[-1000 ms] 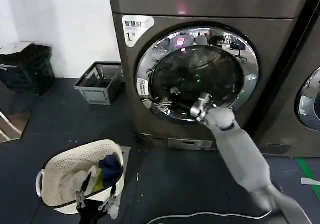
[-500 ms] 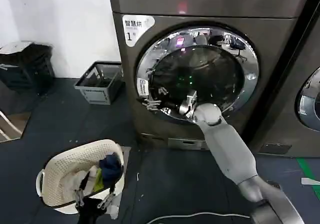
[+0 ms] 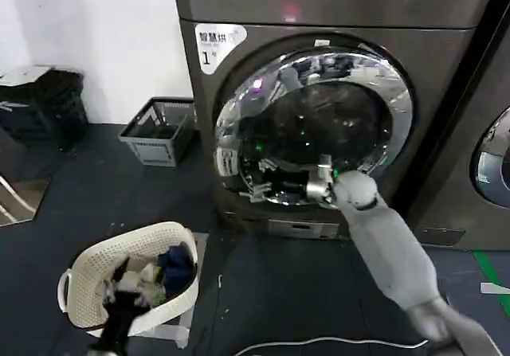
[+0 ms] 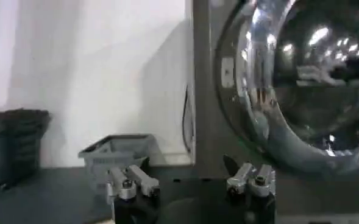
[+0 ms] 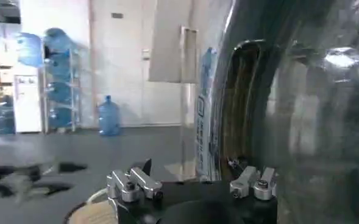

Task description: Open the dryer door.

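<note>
Right gripper, fingers spread, presses the round, chrome-ringed dryer door, slightly ajar.

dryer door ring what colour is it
Shiny chrome silver, around dark tinted glass; the dryer door shows it best in the head view.

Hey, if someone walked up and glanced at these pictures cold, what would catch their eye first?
The dryer door, a big chrome ring around dark glass, dominates the middle of the head view and stands swung slightly out from the dark grey machine. The right gripper sits against its lower rim on a pale grey arm. On the floor at lower left, a white laundry basket holds clothes, with the left gripper above it, jaws open.
</note>
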